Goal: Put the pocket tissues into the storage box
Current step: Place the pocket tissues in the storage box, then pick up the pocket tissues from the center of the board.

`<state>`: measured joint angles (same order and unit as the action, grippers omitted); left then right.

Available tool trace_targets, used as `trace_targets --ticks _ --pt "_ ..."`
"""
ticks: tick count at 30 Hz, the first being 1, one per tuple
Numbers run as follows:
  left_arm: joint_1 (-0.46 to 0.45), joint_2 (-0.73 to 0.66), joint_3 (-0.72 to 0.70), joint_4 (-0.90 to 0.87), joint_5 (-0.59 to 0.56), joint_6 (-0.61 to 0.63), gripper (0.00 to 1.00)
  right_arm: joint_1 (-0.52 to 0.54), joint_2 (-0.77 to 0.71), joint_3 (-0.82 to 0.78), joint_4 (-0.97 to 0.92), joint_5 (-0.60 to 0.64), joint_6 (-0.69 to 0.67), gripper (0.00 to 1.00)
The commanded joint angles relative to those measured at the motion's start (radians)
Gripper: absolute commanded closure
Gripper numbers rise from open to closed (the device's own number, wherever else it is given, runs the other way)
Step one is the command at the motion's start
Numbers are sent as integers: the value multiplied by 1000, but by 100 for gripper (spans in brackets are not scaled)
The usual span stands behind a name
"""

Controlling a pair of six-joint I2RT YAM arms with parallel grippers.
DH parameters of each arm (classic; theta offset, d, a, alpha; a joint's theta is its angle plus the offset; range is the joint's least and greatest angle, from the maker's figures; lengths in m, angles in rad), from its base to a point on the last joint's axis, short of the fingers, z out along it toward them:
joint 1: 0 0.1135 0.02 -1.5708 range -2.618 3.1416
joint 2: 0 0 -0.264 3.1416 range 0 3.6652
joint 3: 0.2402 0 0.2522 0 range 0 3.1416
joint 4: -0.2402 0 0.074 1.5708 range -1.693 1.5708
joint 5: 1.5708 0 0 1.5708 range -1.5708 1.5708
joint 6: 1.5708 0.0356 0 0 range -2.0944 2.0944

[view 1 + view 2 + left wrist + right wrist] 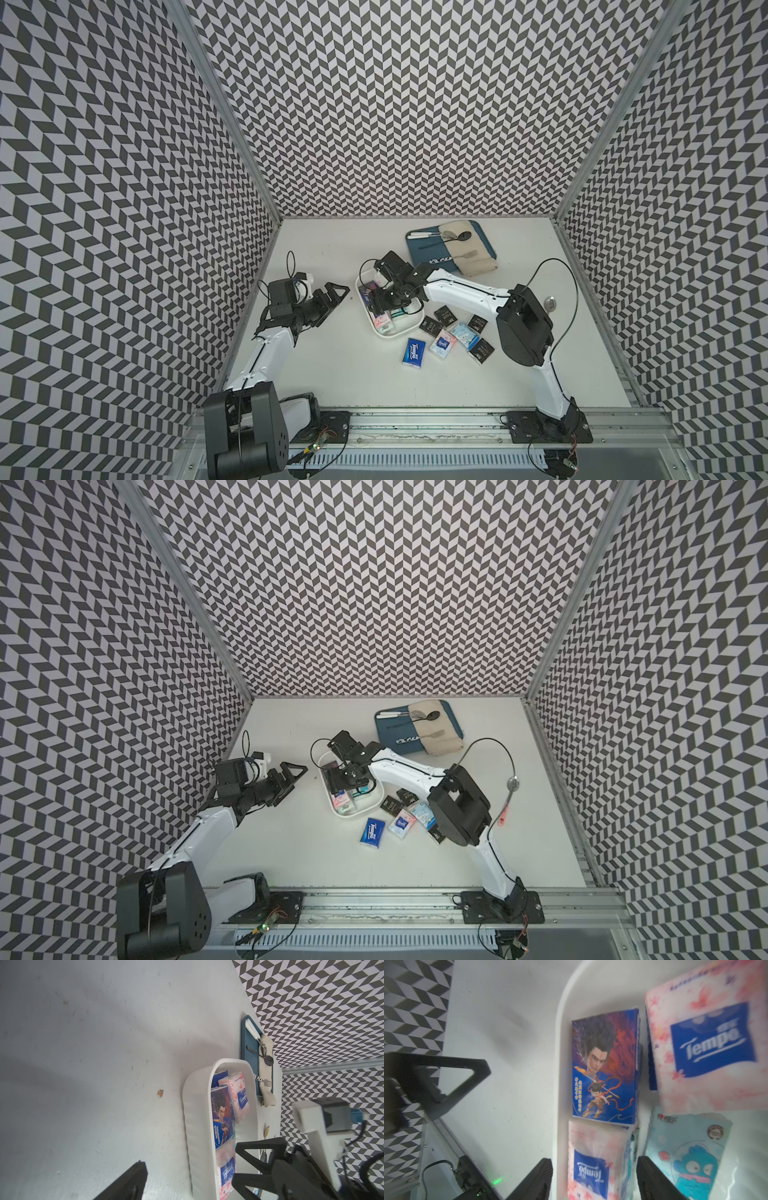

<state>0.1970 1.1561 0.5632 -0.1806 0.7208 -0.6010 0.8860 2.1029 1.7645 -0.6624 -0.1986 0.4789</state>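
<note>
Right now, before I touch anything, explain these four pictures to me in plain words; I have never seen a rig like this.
This is a robot with two arms on a white table, each ending in a two-fingered gripper. Two pictures look down from above, almost the same view; the other two come from a camera on each wrist. The job: put pocket tissues into the white storage box. Several packets lie in it already; seven lie on the table beside it. The blue tray with cutlery at the back is not part of it. The right gripper hangs over the box, jaws apart either side of a pink-white packet, seemingly not gripping it. The left gripper is open and empty beside the box.
</note>
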Motion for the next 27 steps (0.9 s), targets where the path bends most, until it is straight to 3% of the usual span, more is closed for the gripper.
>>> trace_targets --ticks 1,8,16,21,27 --pt "5 -13 -9 -7 18 12 0 -27 -130 -31 50 39 -34 30" --pt "-4 -8 -5 -5 44 4 0 -70 -305 -219 18 65 -60 25" --pt "-40 -8 7 9 36 -16 0 -115 -520 -545 4 28 90 18" --pt "-73 0 26 28 3 -11 0 -126 -615 -740 42 -89 190 17" --pt "-124 -4 59 -1 -60 44 0 -132 -636 -807 -18 -113 269 17"
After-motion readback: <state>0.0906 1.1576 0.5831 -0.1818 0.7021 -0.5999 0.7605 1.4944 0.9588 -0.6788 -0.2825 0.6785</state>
